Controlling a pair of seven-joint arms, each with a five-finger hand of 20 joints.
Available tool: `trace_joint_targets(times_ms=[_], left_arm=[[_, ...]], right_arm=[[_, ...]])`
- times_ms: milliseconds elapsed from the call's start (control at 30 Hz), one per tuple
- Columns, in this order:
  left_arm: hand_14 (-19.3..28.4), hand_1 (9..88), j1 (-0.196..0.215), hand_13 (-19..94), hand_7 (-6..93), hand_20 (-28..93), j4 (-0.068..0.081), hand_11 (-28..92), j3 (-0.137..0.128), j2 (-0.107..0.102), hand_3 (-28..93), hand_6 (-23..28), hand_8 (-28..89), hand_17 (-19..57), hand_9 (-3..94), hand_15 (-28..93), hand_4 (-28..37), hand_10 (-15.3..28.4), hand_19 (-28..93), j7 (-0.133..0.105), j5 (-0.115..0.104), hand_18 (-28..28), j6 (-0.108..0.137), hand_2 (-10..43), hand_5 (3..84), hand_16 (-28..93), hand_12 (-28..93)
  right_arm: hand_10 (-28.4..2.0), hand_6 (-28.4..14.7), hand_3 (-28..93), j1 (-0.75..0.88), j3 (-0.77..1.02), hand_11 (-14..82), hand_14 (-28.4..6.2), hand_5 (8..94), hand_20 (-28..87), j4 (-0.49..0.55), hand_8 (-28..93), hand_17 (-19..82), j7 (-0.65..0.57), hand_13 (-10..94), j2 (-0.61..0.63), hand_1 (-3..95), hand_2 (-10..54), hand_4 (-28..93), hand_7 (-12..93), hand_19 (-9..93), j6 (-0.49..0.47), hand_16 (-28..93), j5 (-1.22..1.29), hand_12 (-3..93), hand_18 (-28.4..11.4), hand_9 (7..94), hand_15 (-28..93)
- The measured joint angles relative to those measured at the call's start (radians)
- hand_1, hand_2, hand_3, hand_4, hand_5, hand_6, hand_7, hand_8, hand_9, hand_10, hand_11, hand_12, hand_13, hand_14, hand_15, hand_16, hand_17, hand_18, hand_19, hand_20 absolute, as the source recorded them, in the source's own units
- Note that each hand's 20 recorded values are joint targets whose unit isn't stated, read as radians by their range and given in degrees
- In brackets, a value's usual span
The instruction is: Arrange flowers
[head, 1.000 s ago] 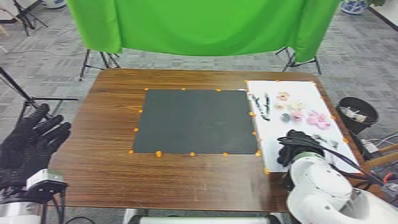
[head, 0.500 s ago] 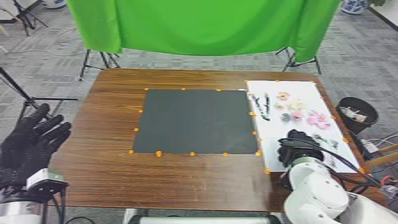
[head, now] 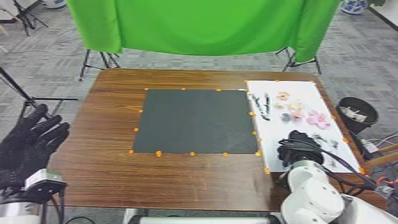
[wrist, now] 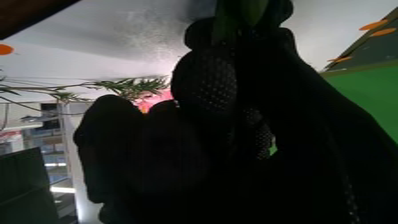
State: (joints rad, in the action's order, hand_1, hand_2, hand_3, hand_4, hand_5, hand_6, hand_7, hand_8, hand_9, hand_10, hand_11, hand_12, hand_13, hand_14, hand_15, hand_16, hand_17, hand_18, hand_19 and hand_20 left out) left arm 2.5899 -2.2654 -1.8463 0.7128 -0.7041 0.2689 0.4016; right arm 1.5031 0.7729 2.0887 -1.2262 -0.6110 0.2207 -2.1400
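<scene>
In the head view, my right hand (head: 300, 145) is low over the near part of the white sheet (head: 298, 87). Its fingers pinch a green leaf (wrist: 238, 17) in the right wrist view, where the hand (wrist: 206, 82) is seen close up. Past the fingers are leafy sprigs (wrist: 133, 87) and a bit of pink flower (wrist: 153, 101). Farther up the sheet lie a large pink flower (head: 318, 120), a peach flower (head: 283, 95) and dark narrow stems (head: 265, 106). My left hand (head: 25, 147) stays open beyond the table's left side, fingers straight.
A dark square mat (head: 195, 122) with orange markers round its edge lies mid-table, left of the white sheet. A black bin (head: 357, 111) stands off the right edge. Cables hang by the right arm. A green cloth (head: 204, 27) hangs behind the table.
My right hand has shifted very slightly on the sheet, and its forearm has swung a little to the left. The left hand has barely moved, and the flowers lie as before.
</scene>
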Motion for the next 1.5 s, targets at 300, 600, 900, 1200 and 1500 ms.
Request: trace_joint_targets(times_ms=[300,600,900,1200,1500], left_arm=[[25.1,29.6,0.015,21,10.4,7,0.0,28,-0.003,-0.016,65,9.0,-8,-8.4,32.7,52,-21.5,18.9,45,-0.022,-0.011,22.2,0.001,6.8,36.2,-12,11],[25.1,29.6,0.015,21,10.5,7,0.0,27,-0.004,-0.024,65,9.0,-8,-8.4,32.5,52,-21.5,18.9,45,-0.023,-0.011,22.2,0.001,6.9,36.2,-12,11],[25.2,29.7,0.021,21,10.6,7,-0.001,27,-0.014,-0.023,64,9.0,-8,-8.4,32.7,52,-21.5,18.9,45,-0.02,-0.009,22.2,0.001,6.9,36.3,-12,11],[25.1,29.6,0.022,21,10.6,7,-0.002,28,-0.014,-0.019,65,9.0,-8,-8.4,32.7,52,-21.5,19.0,45,-0.009,-0.005,22.1,0.001,6.8,36.2,-12,11],[25.0,29.7,0.025,21,10.5,7,-0.002,28,-0.013,-0.026,65,9.0,-8,-8.4,32.6,52,-21.4,18.9,45,-0.019,-0.011,22.2,0.002,6.8,36.2,-12,11]], right_arm=[[-13.4,-4.6,80,-0.021,0.015,55.6,-8.1,80.3,53,0.019,27,64,0.007,84,0.033,48.6,-8.1,-7,35,93,0.041,19,-0.001,25.5,-15.2,85.5,80],[-13.1,-7.4,72,-0.074,0.068,45.4,-8.8,80.4,36,0.056,19,63,0.018,82,0.045,52.3,-9.2,-20,21,93,0.044,17,0.005,25.2,-15.0,85.0,73],[-17.6,-11.1,69,0.114,0.301,36.4,-10.0,70.3,15,0.161,-9,61,0.066,78,0.04,41.7,-6.7,-20,15,93,0.052,13,0.16,18.5,-12.5,79.0,69],[-18.4,-12.0,68,0.233,0.312,33.4,-9.7,71.9,11,0.165,-8,62,0.029,79,0.015,41.9,-7.2,-19,14,93,-0.074,12,0.151,17.9,-12.0,80.1,67],[-18.5,-12.0,68,0.233,0.307,32.8,-9.6,73.3,11,0.165,-8,62,0.019,80,0.008,42.8,-8.0,-18,15,93,-0.101,13,0.149,18.1,-12.1,80.4,67]])
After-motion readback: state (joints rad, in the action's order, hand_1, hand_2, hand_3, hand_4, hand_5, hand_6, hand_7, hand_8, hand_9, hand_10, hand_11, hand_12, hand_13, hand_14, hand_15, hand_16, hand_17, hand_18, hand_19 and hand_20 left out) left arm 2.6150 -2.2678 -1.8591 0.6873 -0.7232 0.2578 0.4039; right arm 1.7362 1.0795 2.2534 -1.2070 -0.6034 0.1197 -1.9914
